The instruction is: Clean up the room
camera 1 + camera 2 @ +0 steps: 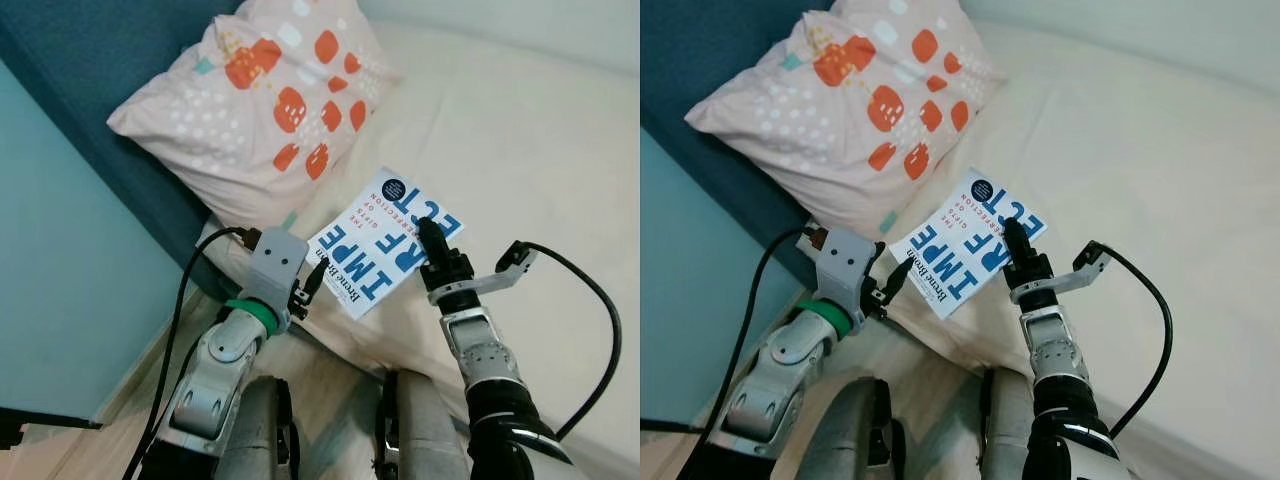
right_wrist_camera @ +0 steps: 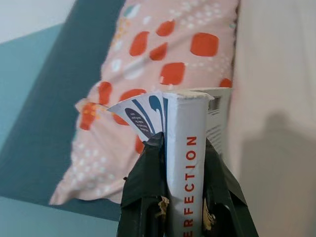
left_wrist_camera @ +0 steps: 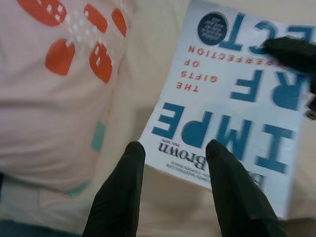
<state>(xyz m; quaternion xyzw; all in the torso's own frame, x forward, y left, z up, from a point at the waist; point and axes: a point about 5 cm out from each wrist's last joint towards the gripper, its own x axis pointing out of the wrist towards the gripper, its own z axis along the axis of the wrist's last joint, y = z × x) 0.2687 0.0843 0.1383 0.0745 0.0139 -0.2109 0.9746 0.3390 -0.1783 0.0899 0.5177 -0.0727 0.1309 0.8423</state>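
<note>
1. Left eye view: we're looking down at a white paperback book with big blue lettering (image 1: 385, 243), and our right gripper (image 1: 432, 243) is pinching it, one black finger on each side, near the spine.
2. We're seeing the book tilted up above the cream bed sheet (image 1: 520, 140), just beside the pale pink pillow with orange blotches (image 1: 262, 100).
3. Our left gripper (image 3: 173, 153) is hanging at the book's near edge with its fingers spread apart, holding nothing.
4. Right wrist view: we're staring along the spine (image 2: 186, 173), squeezed between both fingers, with the dark blue headboard (image 2: 54, 128) behind the pillow.
</note>
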